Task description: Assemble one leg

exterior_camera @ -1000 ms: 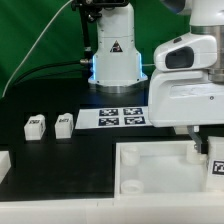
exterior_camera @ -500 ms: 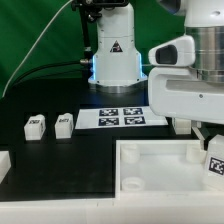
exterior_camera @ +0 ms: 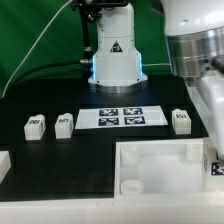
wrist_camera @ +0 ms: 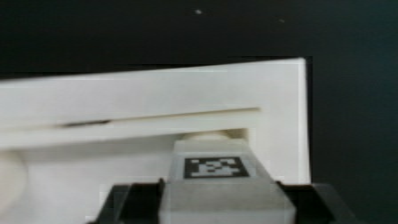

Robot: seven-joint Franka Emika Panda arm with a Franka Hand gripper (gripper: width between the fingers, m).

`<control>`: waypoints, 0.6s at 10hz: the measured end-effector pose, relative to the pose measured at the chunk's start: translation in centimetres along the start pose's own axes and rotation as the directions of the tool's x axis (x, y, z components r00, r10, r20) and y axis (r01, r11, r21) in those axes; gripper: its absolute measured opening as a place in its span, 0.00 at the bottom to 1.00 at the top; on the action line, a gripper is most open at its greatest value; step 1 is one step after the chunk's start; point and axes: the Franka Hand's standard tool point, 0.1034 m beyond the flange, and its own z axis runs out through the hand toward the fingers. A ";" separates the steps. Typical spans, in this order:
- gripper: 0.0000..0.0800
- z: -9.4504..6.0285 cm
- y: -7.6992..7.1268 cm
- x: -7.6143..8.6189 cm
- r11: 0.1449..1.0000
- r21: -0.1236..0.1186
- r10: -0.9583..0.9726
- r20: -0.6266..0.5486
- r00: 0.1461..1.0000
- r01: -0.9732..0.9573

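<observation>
The gripper (wrist_camera: 217, 200) is clamped on a leg (wrist_camera: 215, 172), its long axis running straight out between the fingers, tag face toward the wrist camera. The large white tray-like piece (wrist_camera: 107, 105) lies directly beyond, a corner socket (wrist_camera: 217, 131) just ahead of the leg's tip. Three other legs (exterior_camera: 35, 126) rest apart on the table (exterior_camera: 60, 160). No readable writing; only square marker patterns.
</observation>
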 end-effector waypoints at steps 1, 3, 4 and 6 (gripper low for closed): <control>0.37 -0.2 -0.2 0.1 0.985 0.003 0.170 0.028 0.985 -0.170; 0.37 -0.2 -0.4 0.7 0.931 0.014 0.365 0.027 0.930 -0.366; 0.37 -0.3 -0.5 0.8 0.928 0.018 0.373 0.025 0.928 -0.373; 0.37 -0.1 -0.3 0.7 0.942 0.015 0.334 0.022 0.942 -0.335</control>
